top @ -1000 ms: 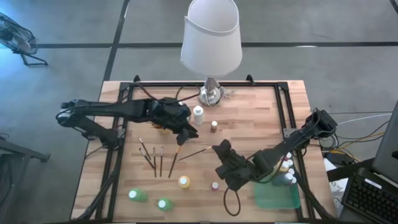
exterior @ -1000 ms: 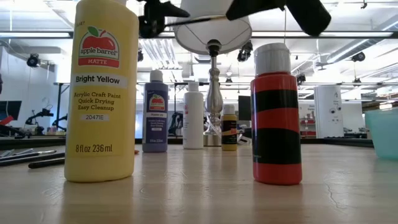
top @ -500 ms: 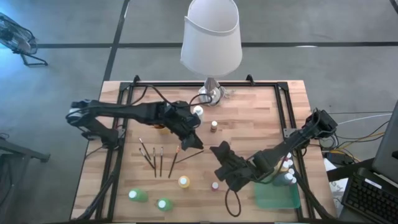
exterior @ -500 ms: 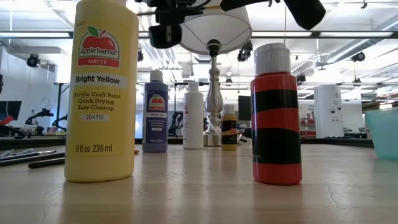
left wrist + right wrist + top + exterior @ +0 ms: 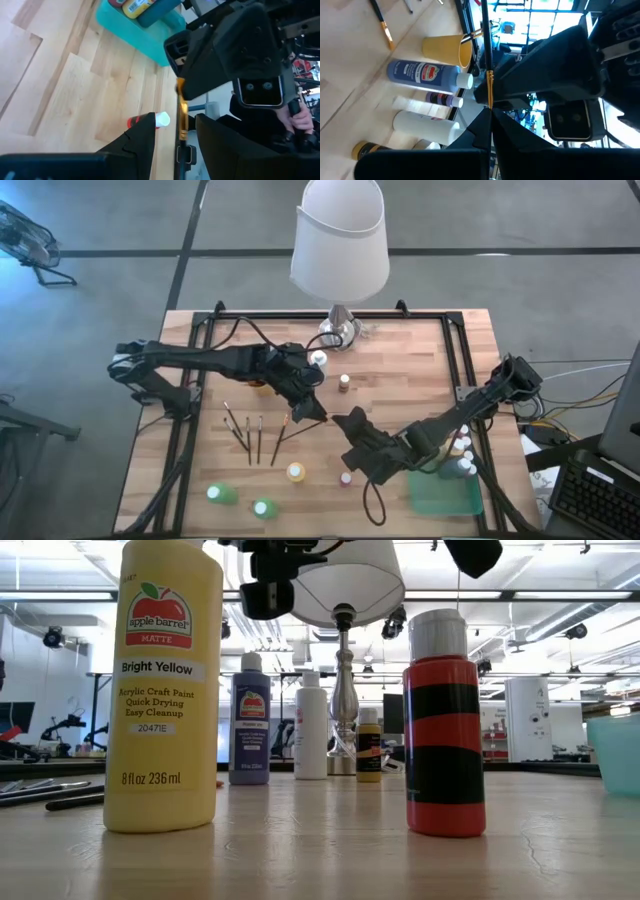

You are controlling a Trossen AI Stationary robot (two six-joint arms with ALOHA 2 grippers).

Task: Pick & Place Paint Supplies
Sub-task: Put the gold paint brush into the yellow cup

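Station inventory, as I see it from my desk:

- Right gripper [image 5: 345,423] — raised over the middle of the table, clamped tight on a thin dark-handled paintbrush [image 5: 486,50]. My right wrist camera shows both fingers meeting on the bristle end.
- Left gripper [image 5: 312,408] — nose to nose with the right one, just beside it and also off the table. The same paintbrush, gold ferrule showing, runs straight ahead of it into the right gripper. This gripper is not pinching the brush, only standing around it.
- Spare brushes [image 5: 247,438] — several flat on the wood, on the near side of the left gripper and a little outboard of it.
- Yellow bottle [image 5: 296,472] and red bottle [image 5: 346,478] — upright, apart from each other, near the table's front edge below the two grippers.
- Two green bottles [image 5: 222,494] — front corner on the left gripper's side, well apart from it.
- White bottle [image 5: 319,362] and small dark bottle [image 5: 344,382] — behind the grippers, towards the lamp [image 5: 340,240].
- Green tray [image 5: 440,498] — beyond the right gripper's arm at the front right, with more white-capped bottles [image 5: 462,455] at its far edge.
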